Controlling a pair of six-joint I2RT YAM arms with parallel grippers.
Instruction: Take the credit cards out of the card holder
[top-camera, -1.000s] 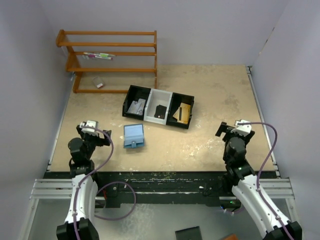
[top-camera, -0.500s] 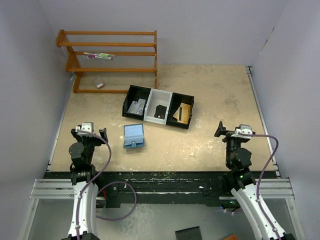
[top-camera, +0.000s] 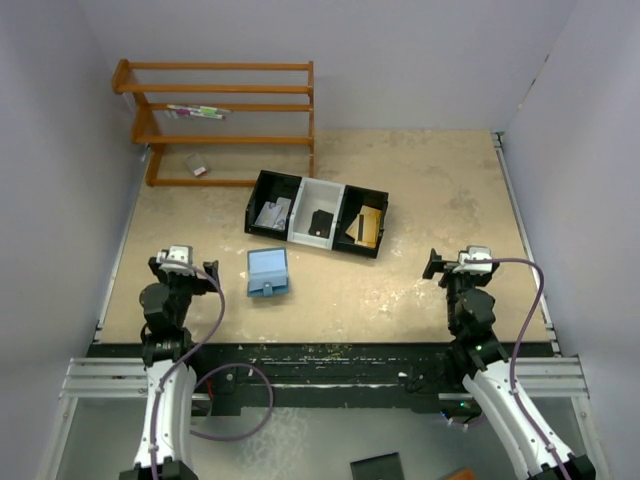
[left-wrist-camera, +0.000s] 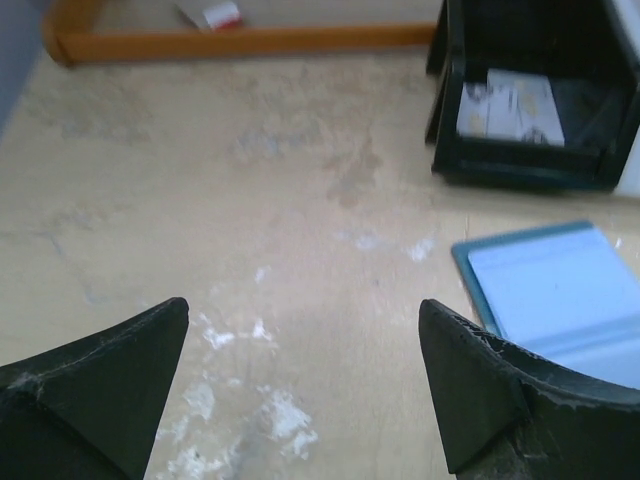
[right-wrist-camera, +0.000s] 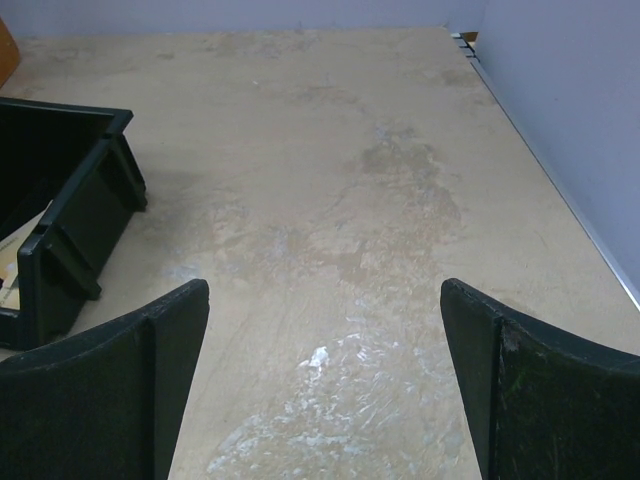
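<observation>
- Both arms sit low by the near edge of the table. The left gripper (top-camera: 182, 266) and right gripper (top-camera: 458, 268) are spread as wide as they go, with nothing in either one.
- The card holder (top-camera: 268, 272) lies flat toward the near edge, left of middle. It's near the left gripper but not touching it, and well apart from the right one.
- I can't see any credit cards in the holder from here. The top looks pale blue with a teal border, and whether that's a pocket or a cover, I can't tell.
- Biggest worry imo: the holder is thin and flat on the table, so the fingers could just skid it along instead of getting under an edge.
- If nothing pins the holder, pulling a card would probably drag the whole thing along.
- The black-and-white tray (top-camera: 255, 205) sits just past the holder, so an overshooting reach could knock it.
</observation>
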